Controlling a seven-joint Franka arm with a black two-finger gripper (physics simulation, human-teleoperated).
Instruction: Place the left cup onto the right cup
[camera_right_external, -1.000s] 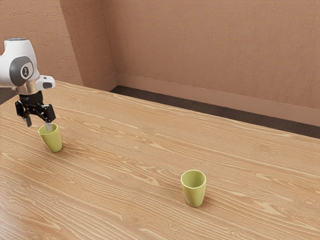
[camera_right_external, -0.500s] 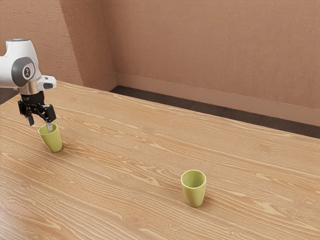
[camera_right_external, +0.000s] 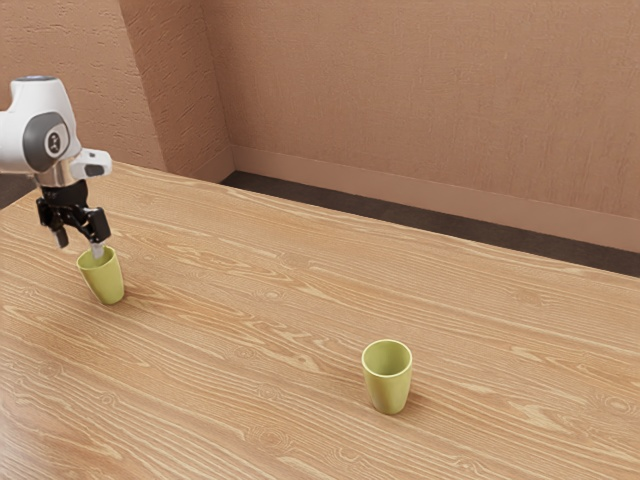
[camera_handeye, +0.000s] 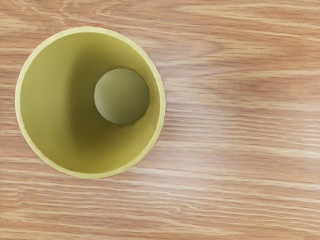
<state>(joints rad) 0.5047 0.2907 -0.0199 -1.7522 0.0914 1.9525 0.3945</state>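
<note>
While the left cup stood upright on the table just beneath the claw, the fingers were held apart, with nothing clamped. The grasp was judged not yet made; closing on the rim was called for before carriage to the right cup, well apart.

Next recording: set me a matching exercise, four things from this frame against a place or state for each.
1 gripper
2 cup on the exterior view's left
3 cup on the exterior view's right
4 table

A upright, standing alone
B wood-grained, carries both cups
C open, just above a cup's rim
D upright, right beneath the gripper

Pairs: 1-C, 2-D, 3-A, 4-B
</note>
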